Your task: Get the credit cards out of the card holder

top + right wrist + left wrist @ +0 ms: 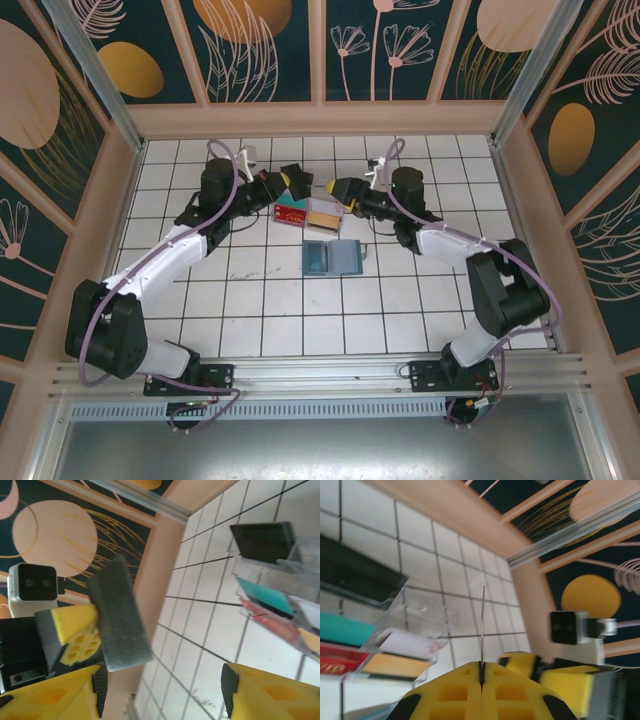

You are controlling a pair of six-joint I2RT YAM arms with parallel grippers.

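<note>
The teal-blue card holder (335,258) lies open and flat on the tiles, nearer than both grippers. Its left half shows a dark teal-blue face. My left gripper (291,181) (481,672) is shut on a thin card (483,622), seen edge-on in the left wrist view. In the right wrist view that card (120,615) looks dark grey-blue, and I cannot make out any print on it. My right gripper (337,190) (162,690) faces it a short way off, open with nothing between the jaws.
A clear divided tray (306,213) (415,625) (280,587) sits just below the grippers, holding red, teal, orange, white and black items. The wooden back wall (320,118) is close behind.
</note>
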